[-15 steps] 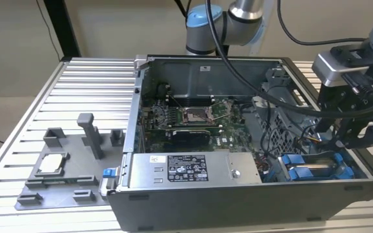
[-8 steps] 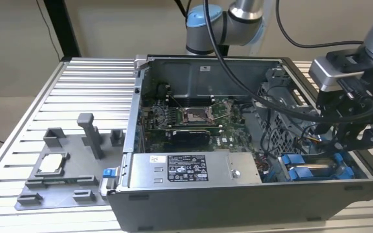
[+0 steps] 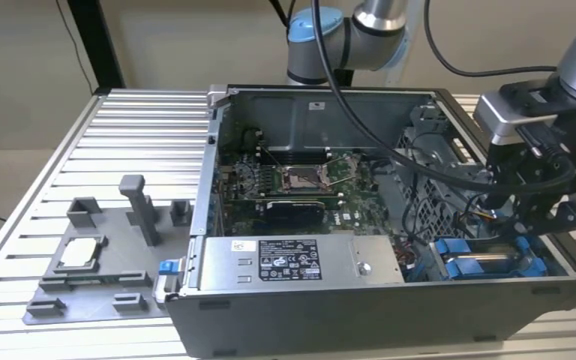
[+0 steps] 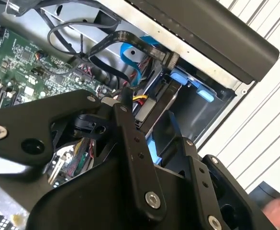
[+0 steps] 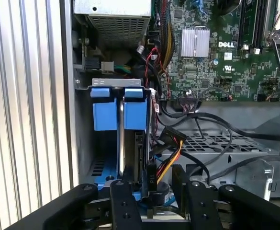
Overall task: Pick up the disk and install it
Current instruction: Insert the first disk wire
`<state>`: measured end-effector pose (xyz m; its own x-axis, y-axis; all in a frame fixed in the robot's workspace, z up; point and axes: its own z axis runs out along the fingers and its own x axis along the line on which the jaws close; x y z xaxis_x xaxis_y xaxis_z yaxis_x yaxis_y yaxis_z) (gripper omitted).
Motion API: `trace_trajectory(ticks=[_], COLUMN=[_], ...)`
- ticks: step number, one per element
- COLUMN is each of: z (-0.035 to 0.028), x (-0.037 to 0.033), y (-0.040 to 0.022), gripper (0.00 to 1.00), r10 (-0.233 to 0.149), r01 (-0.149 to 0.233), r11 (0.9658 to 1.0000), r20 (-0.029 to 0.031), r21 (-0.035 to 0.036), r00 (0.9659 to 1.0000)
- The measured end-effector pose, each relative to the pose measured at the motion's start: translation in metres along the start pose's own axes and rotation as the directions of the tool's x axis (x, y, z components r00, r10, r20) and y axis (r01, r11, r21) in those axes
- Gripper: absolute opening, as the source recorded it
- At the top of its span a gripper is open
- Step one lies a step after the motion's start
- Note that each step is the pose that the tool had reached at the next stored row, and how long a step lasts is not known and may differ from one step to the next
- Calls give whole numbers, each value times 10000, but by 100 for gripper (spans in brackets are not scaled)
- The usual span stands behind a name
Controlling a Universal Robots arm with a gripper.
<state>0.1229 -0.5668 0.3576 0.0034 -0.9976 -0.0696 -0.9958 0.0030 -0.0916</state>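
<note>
An open computer case (image 3: 368, 319) lies on a ribbed metal surface (image 3: 138, 142). A green motherboard (image 3: 238, 184) covers the case's floor, with a square processor socket (image 3: 301, 178) near its middle. The first wrist view shows a finned silver heat sink (image 5: 195, 42) on the board. A grey box (image 3: 358, 259) with a black-and-white label runs along the case's near wall. Black cables (image 3: 413, 161) loop across the interior. At the exterior view's left, beside the case, a grey holder plate (image 3: 118, 262) carries 1 small square silver chip (image 3: 78, 253) and 1 upright post (image 3: 138, 206).
</note>
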Motion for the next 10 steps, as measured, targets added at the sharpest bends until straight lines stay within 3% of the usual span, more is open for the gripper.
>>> trace_trajectory(ticks=[2, 10], z=[10, 17], x=[1, 2], y=[1, 1], gripper=[100, 100], r10=[-3, -4], r01=[3, 4], r11=[10000, 10000], r20=[-4, -4], r21=[47, 51], r00=[10000, 10000])
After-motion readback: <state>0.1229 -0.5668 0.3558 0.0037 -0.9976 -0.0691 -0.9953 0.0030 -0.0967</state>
